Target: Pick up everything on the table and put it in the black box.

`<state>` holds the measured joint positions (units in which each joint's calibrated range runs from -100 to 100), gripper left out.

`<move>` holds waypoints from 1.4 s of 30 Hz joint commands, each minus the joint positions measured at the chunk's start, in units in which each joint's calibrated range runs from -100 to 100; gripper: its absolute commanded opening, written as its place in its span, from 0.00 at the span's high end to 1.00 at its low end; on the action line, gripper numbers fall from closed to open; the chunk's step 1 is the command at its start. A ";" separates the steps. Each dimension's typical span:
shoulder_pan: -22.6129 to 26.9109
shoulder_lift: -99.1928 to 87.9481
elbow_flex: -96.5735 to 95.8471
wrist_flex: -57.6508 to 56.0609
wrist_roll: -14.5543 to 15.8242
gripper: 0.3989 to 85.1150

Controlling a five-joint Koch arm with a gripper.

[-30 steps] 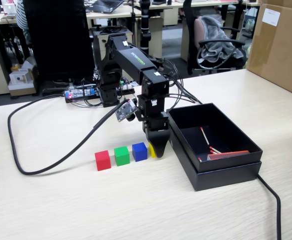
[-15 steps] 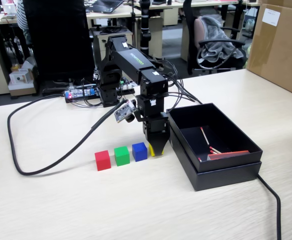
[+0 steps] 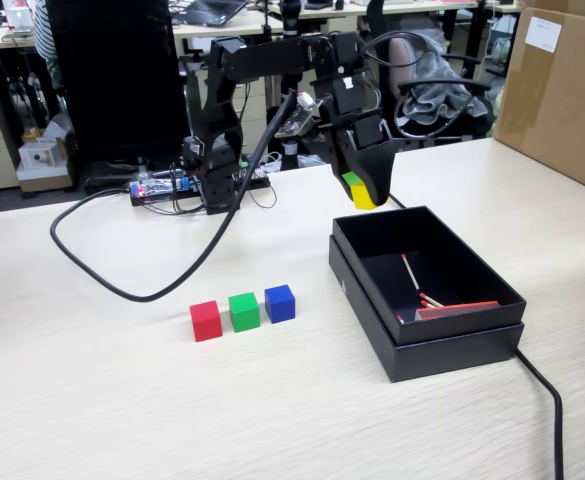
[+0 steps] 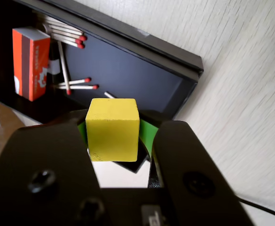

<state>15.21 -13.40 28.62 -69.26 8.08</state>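
One yellow cube (image 4: 112, 128) sits clamped in the tool (image 4: 121, 141) above the black box (image 3: 469, 333).

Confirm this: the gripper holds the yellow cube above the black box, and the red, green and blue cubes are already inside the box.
Wrong on the last part. The gripper does hold the yellow cube above the black box, but the fixed view shows the red cube, green cube and blue cube in a row on the table, outside the box.

Office chair (image 3: 427, 85) behind; brown carton (image 3: 557, 90) right
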 commanded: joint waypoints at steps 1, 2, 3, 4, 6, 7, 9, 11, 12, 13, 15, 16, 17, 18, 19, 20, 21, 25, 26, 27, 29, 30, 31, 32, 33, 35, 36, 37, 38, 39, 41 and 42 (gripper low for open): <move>1.27 0.15 5.02 -0.16 0.20 0.99; 1.27 1.41 5.11 -0.16 0.24 0.99; 1.22 2.55 5.11 -0.16 0.24 0.99; 0.93 3.47 5.02 -0.16 0.24 0.99; 0.29 5.19 5.20 -0.16 0.24 0.99; 0.00 6.11 5.20 -0.16 0.24 0.99; -0.24 7.49 5.38 -0.16 0.20 0.99; -0.49 9.10 6.02 -0.16 0.20 0.99; -0.49 9.90 6.29 -0.16 0.20 0.99; -0.49 12.08 6.74 -0.16 0.20 0.99; -0.29 14.03 6.92 -0.16 0.24 0.99; -0.20 15.41 7.01 -0.16 0.29 0.99; -0.20 15.75 7.01 -0.16 0.29 0.99; -0.15 16.78 7.01 -0.16 0.29 0.99; -0.15 19.77 6.83 -0.16 0.29 0.99; -0.20 20.11 6.83 -0.16 0.29 0.99; -0.15 20.57 6.83 -0.16 0.29 0.99; -0.10 21.72 6.65 -0.16 0.29 0.99; -0.10 21.95 6.65 -0.16 0.29 0.98; -0.05 22.06 6.20 -0.16 0.29 0.92; 0.15 22.18 5.20 -0.16 0.24 0.84; 0.20 22.18 5.02 -0.16 0.24 0.84; 0.20 22.18 4.93 -0.16 0.24 0.84; 0.24 22.18 4.84 -0.16 0.24 0.84; 0.24 22.06 4.84 -0.16 0.24 0.84; 0.29 21.60 4.84 -0.16 0.24 0.78; 0.39 21.49 4.57 -0.16 0.24 0.71; 0.44 21.26 4.29 -0.16 0.20 0.66; 0.49 20.34 4.02 -0.16 0.20 0.64; 0.49 19.77 4.02 -0.16 0.20 0.64; 0.49 18.50 4.02 -0.16 0.20 0.64; 0.44 17.47 4.11 -0.07 0.20 0.64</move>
<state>15.36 9.90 30.99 -69.26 8.28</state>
